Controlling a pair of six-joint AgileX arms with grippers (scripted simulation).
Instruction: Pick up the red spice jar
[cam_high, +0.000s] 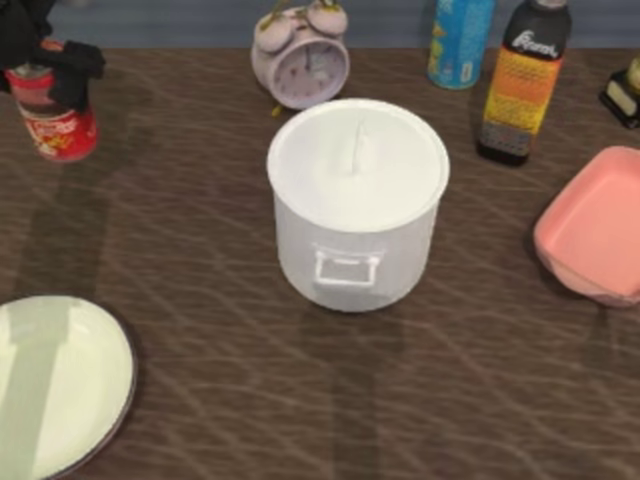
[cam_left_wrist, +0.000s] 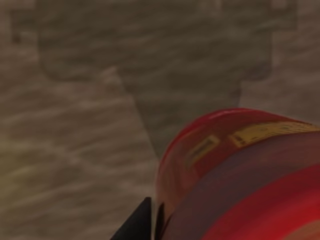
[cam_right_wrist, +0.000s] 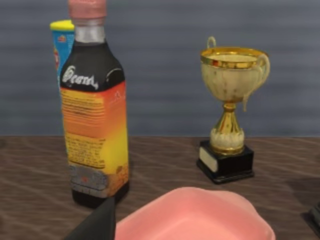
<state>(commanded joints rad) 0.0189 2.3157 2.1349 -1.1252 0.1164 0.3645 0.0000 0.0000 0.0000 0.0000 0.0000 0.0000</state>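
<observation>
I am holding the red spice jar (cam_high: 57, 118) at the far left corner of the surface (cam_high: 200, 380), with my left gripper (cam_high: 48, 62) wrapped over its lid end. My left jaws are pinching the jar near its top; the dark gripper body is covering the lid in the top view. In the left wrist view the jar (cam_left_wrist: 235, 175) is filling the near corner, its yellow label print and dark band showing, and one dark fingertip (cam_left_wrist: 136, 224) is lying just beside its side. Whether the jar is touching the surface or hanging above it, I cannot tell.

The white pot (cam_high: 357, 205), lid on, is standing at the middle of the surface, well apart from the jar. A lilac alarm clock (cam_high: 300, 58) is standing just behind the pot. A blue can (cam_high: 460, 40) and a dark bottle with an orange label (cam_high: 522, 85) are standing upright toward the far right. A pink tray (cam_high: 595, 225) is lying at the right edge, and a pale green plate (cam_high: 55, 385) is lying at the near left.

My right gripper is outside the top view. Its wrist view is showing the bottle (cam_right_wrist: 94, 120), the tray (cam_right_wrist: 200, 217), a gold trophy (cam_right_wrist: 230, 105) on a black base, and one dark fingertip (cam_right_wrist: 97, 222); I cannot tell how my right jaws are standing.
</observation>
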